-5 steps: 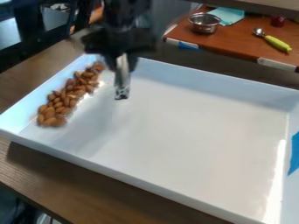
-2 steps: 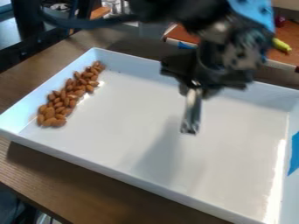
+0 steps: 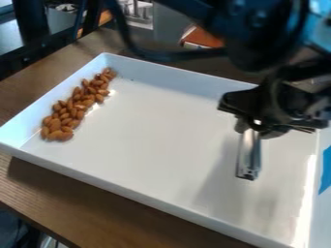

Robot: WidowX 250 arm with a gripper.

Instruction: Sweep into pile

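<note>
Rightward across the view swung the black two-finger tool (image 3: 248,173), fingers together, pointing down over a white rectangular tray (image 3: 161,145); brown almonds (image 3: 73,109) stretched unmoved along its left wall.

Glossy, probably plastic white tray (image 3: 161,140).

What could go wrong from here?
- Stragglers: the almonds lie in a long band along the tray's wall at picture left, so a push there may leave some against it.
- Gaps: the pincer looks narrow beside that band; it might plough through and scatter nuts rather than gather them.
- Wall contact: it hangs toward the tray's right side, so drifting further right could bump that wall.
</note>
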